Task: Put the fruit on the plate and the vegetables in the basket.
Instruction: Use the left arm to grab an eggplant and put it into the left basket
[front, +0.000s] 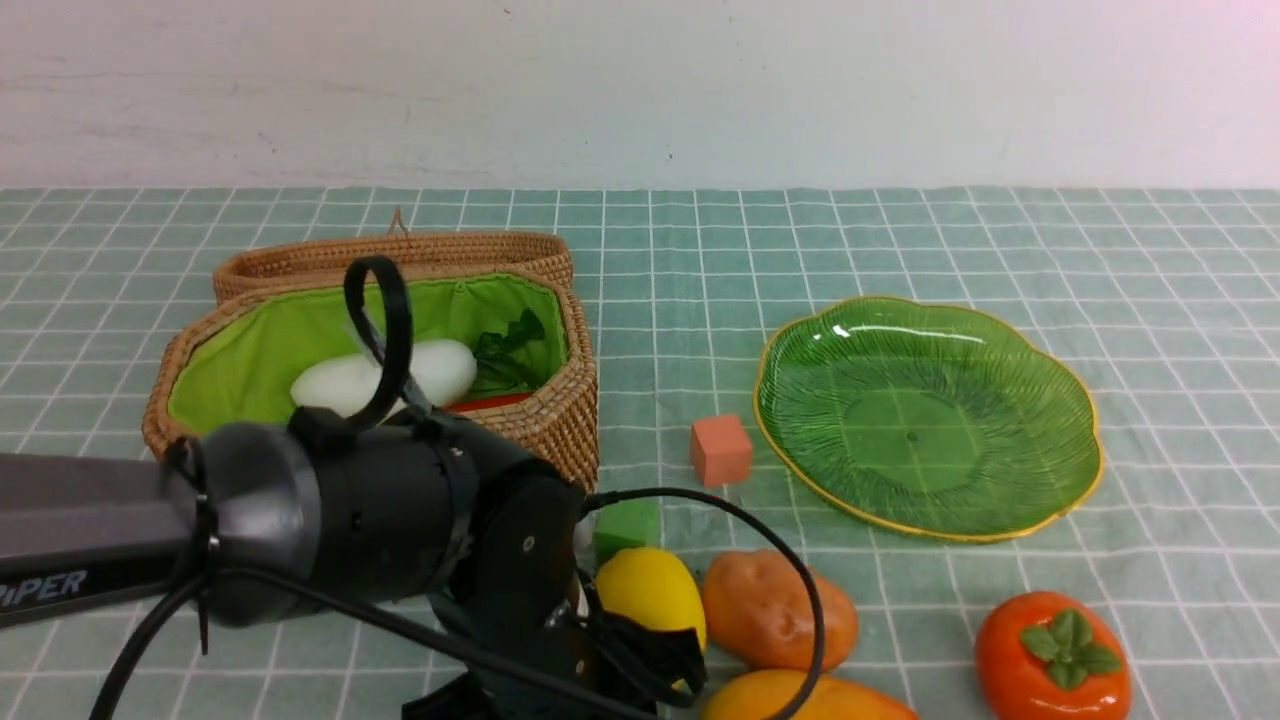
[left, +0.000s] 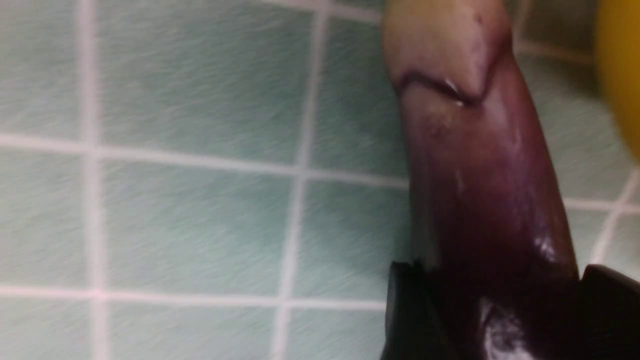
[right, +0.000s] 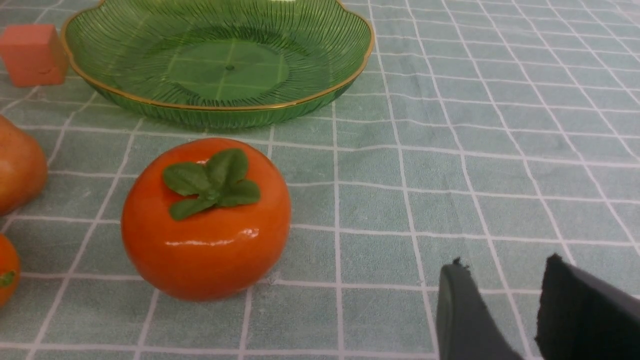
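Observation:
My left gripper (left: 492, 280) is down at the cloth, its jaws pressed on both sides of a slim dark purple vegetable (left: 480, 175). The yellow lemon (front: 650, 595) lies right beside it. The brownish-orange potato (front: 775, 610), the mango (front: 800, 698) and the persimmon (front: 1052, 655) lie along the front. The white radish (front: 440, 370) is inside the wicker basket (front: 560, 410). The green plate (front: 1000, 340) holds nothing. My right gripper (right: 505, 267) hangs open over bare cloth, to the side of the persimmon (right: 206, 220) and apart from it.
A salmon cube (front: 720, 450) sits between the basket and the plate. A green cube (front: 627, 525) lies just behind the lemon. The basket's lid (front: 400, 255) lies open behind it. My left arm (front: 330, 510) hides the basket's front.

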